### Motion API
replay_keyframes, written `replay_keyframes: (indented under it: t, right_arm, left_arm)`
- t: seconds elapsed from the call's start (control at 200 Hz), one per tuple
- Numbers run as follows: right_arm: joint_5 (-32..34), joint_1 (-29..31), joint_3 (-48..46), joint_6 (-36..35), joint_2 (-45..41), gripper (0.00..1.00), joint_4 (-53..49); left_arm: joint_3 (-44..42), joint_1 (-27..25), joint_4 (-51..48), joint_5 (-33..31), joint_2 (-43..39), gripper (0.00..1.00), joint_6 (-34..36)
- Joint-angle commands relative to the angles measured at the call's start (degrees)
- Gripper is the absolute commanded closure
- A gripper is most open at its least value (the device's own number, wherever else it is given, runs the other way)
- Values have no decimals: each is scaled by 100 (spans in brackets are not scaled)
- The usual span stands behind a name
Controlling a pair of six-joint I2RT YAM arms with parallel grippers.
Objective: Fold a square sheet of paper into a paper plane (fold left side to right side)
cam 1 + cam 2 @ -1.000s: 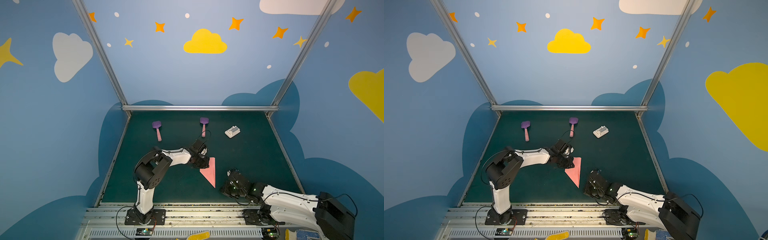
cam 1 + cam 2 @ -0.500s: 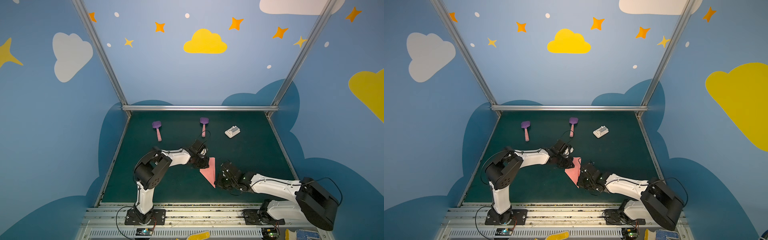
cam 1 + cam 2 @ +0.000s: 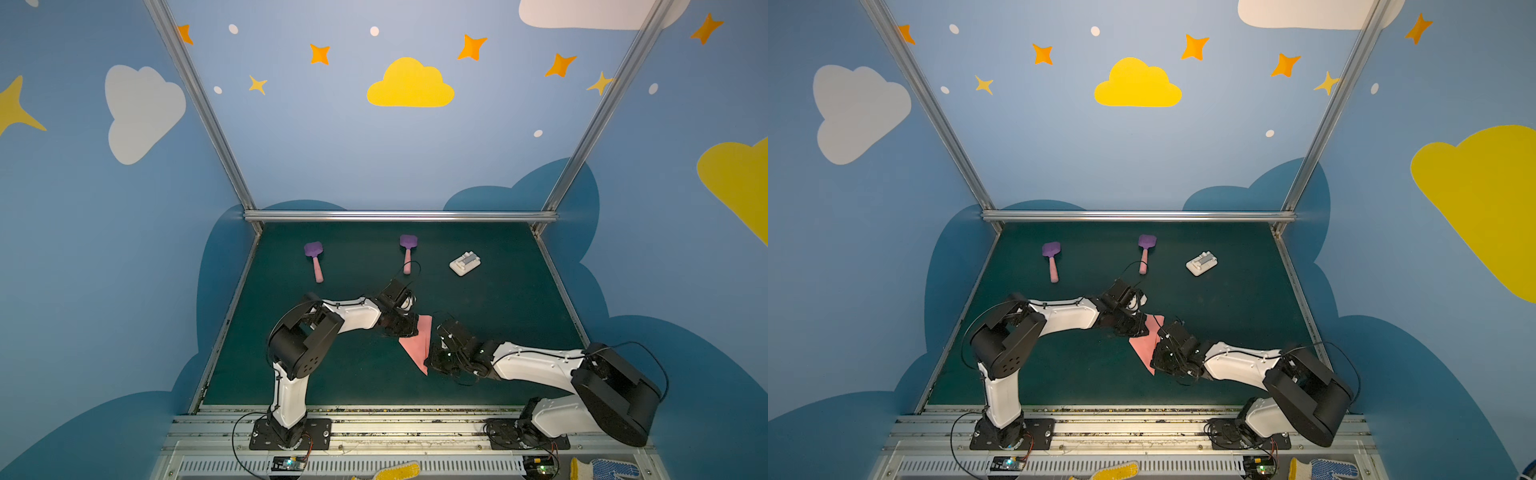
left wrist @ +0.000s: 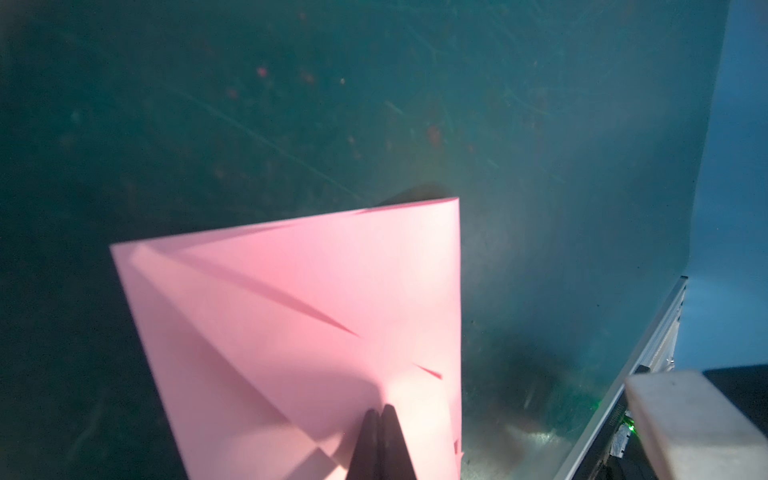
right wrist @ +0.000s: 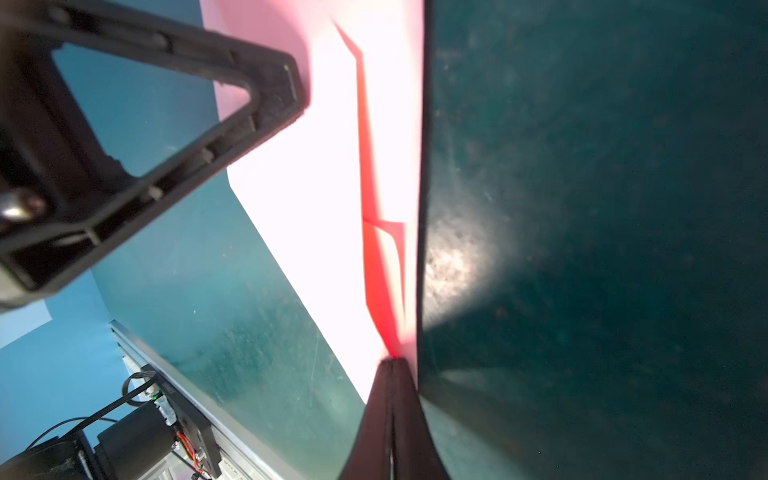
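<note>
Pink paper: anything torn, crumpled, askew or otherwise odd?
Nothing stands out. The pink paper lies folded on the green mat, creases clean, no tear visible. The left gripper and right gripper, both shut, have their tips at it. The left spatula, right spatula and white block lie apart at the back.

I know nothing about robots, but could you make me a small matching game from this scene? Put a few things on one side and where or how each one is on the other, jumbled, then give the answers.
Things:
1. pink folded paper
2. white block
3. left-hand purple spatula
4. left arm's fingers

Descriptions:
A. back of the green mat, right of centre
B. closed together, tips over the pink paper
C. middle of the mat, tapering to a point at the front
D. back left of the mat, pink handle pointing forward

Pairs: 1-C, 2-A, 3-D, 4-B
</note>
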Motion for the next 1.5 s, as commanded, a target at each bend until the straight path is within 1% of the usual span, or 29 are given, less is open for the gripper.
replay_keyframes:
  t: [0.0, 0.165, 0.315, 0.37, 0.43, 0.476, 0.551, 0.656, 0.786, 0.966, 1.081, 1.086, 1.196, 1.301, 1.392, 1.462, 1.472, 1.497]
  right_arm:
    - [-39, 26, -207, -1, -222, 100, -177]
    - [111, -42, -356, 47, -836, 100, -598]
    - [122, -119, -460, 13, -1326, 100, -890]
    - [57, -147, -495, -24, -1430, 93, -916]
    - [-22, -172, -550, -60, -1515, 81, -881]
    - [-115, -197, -591, -94, -1551, 75, -806]
    - [-268, -233, -628, -183, -1580, 67, -693]
    - [-443, -264, -604, -321, -1558, 62, -628]
    - [-605, -264, -562, -404, -1539, 62, -512]
    - [-637, -261, -463, -443, -1487, 61, -576]
    - [-668, -234, -463, -434, -1400, 59, -490]
    - [-669, -236, -463, -433, -1395, 59, -483]
    - [-655, -181, -369, -481, -1272, 58, -510]
    - [-618, -150, -372, -515, -1258, 56, -556]
    - [-515, -157, -392, -545, -1361, 53, -704]
    - [-444, -189, -455, -545, -1503, 52, -847]
    - [-431, -199, -459, -539, -1526, 52, -865]
    - [-401, -222, -491, -532, -1595, 52, -915]
  left_arm:
    - [-269, -51, -376, -450, 283, 96, -93]
    - [-412, -51, -324, -638, 158, 96, -545]
    - [-462, -59, -481, -780, 52, 96, -1153]
    - [-508, -68, -519, -816, 17, 96, -1392]
    - [-563, -79, -547, -835, -37, 96, -1644]
    - [-625, -93, -533, -854, -73, 96, -1833]
    - [-755, -121, -404, -817, -155, 96, -2071]
    - [-843, -197, -150, -788, -390, 96, -2043]
    - [-766, -234, -201, -926, -763, 93, -1775]
    - [-451, -223, -664, -1158, -1196, 80, -1415]
    - [-204, -188, -1146, -1369, -1360, 62, -1148]
    - [-193, -181, -1159, -1455, -1364, 62, -1136]
    - [-189, -58, -1445, -1792, -1424, 49, -1076]
    - [-362, 91, -1423, -1753, -1413, 40, -1042]
    - [-502, 144, -1304, -1609, -1315, 36, -908]
    - [-623, 143, -1093, -1445, -1220, 32, -764]
    - [-640, 147, -1051, -1288, -1208, 31, -743]
    - [-677, 142, -983, -1180, -1180, 30, -684]
